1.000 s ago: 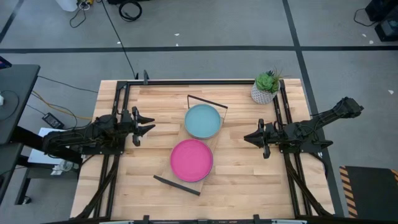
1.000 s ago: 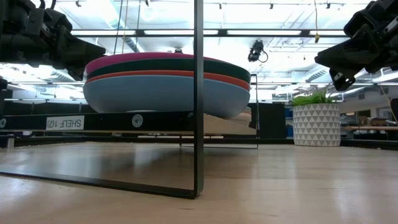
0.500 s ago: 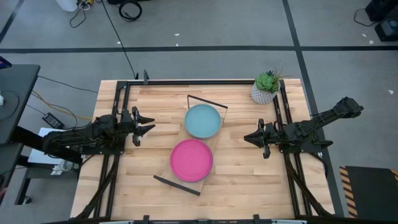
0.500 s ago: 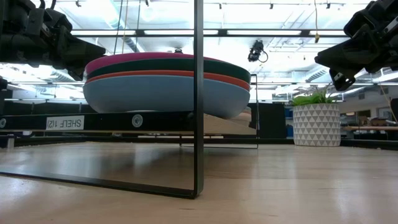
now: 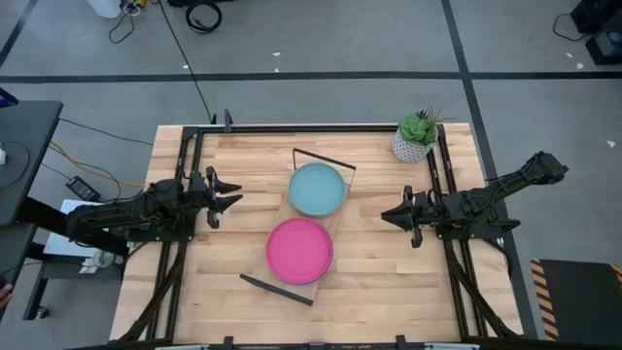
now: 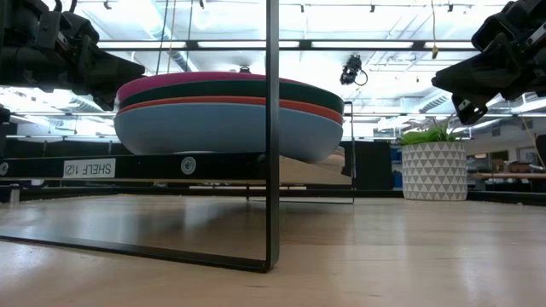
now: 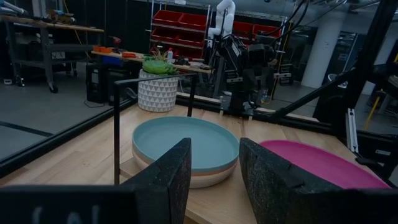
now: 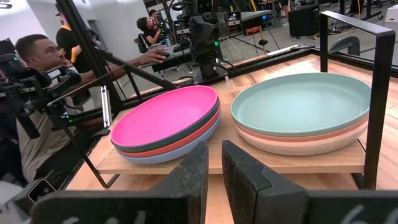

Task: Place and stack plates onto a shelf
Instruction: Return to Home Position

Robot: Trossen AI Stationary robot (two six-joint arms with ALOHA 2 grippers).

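Two stacks of plates rest on the light wood shelf (image 5: 335, 222) at the table's middle. The near stack (image 5: 299, 250) has a magenta plate on top, with dark teal, orange and light blue below (image 6: 222, 119). The far stack (image 5: 316, 189) has a pale teal plate on top, with cream and tan ones below (image 8: 298, 118). My left gripper (image 5: 231, 197) hovers open left of the shelf. My right gripper (image 5: 387, 215) hovers right of it, its fingers slightly apart (image 8: 214, 165). Both grippers are empty.
A potted plant in a white patterned pot (image 5: 415, 139) stands at the table's far right corner. Black wire frames (image 5: 324, 158) rise at both shelf ends, one close to the low camera (image 6: 272, 128). People sit beyond the table in the right wrist view (image 8: 37, 93).
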